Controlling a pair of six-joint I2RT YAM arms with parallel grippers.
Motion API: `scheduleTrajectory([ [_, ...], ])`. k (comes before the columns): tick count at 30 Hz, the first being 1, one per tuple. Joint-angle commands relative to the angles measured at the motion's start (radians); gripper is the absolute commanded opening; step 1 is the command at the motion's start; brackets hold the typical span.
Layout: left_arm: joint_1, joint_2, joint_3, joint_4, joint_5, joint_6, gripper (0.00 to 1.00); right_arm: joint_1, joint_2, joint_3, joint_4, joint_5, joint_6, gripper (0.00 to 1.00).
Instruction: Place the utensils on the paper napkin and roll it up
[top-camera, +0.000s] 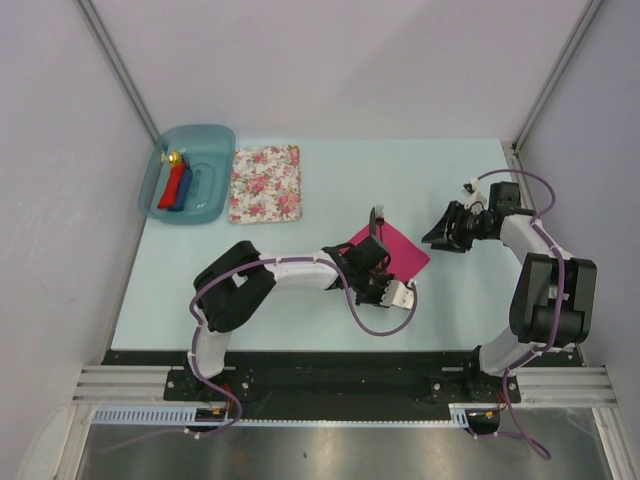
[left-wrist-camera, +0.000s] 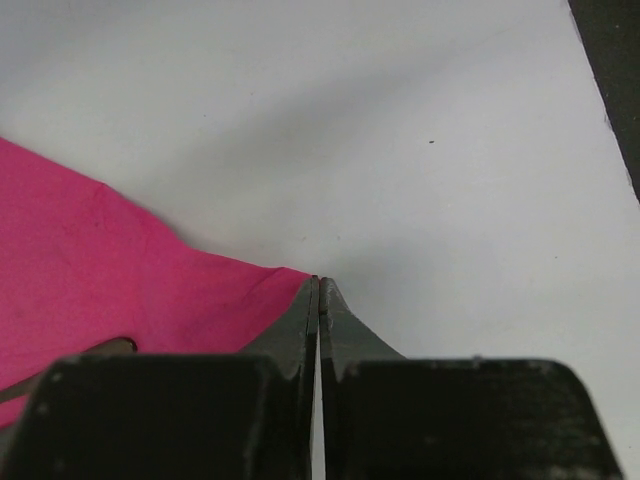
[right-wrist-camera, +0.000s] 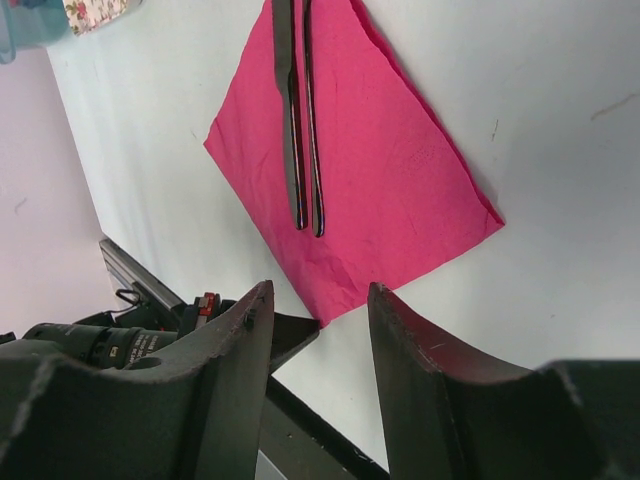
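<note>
Shut tight, the left gripper (left-wrist-camera: 318, 290) is set at one corner of the pink napkin (right-wrist-camera: 370, 170); whether paper is pinched cannot be told. On the napkin, the knife (right-wrist-camera: 285, 90) and fork (right-wrist-camera: 313, 130) are laid side by side. Beyond it, the right gripper (right-wrist-camera: 320, 292) is held over the table (top-camera: 450, 180), jaws apart and empty.

You're looking at: table (top-camera: 420, 180) pale blue-green, matte | walls (top-camera: 340, 60) plain lilac-white panels on three sides | corner posts (top-camera: 118, 70) grey metal | near edge: ribbed aluminium rail (top-camera: 340, 385), brushed steel sheet (top-camera: 340, 450) below | light even, shadows soft
</note>
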Motion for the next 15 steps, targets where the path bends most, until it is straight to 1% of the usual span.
scheduleTrajectory([
  [1, -0.007, -0.029, 0.02, -0.067, 0.052, -0.04, 0.0, -0.004, -0.042, -0.005, 0.015, -0.022, 0.005, 0.47],
  [8, -0.015, -0.092, -0.031, -0.036, 0.069, -0.068, 0.0, -0.003, -0.062, -0.033, 0.035, -0.03, 0.016, 0.47],
  [15, -0.015, -0.099, -0.023, -0.033, 0.053, -0.088, 0.0, -0.004, -0.082, -0.048, 0.046, -0.032, 0.019, 0.46],
])
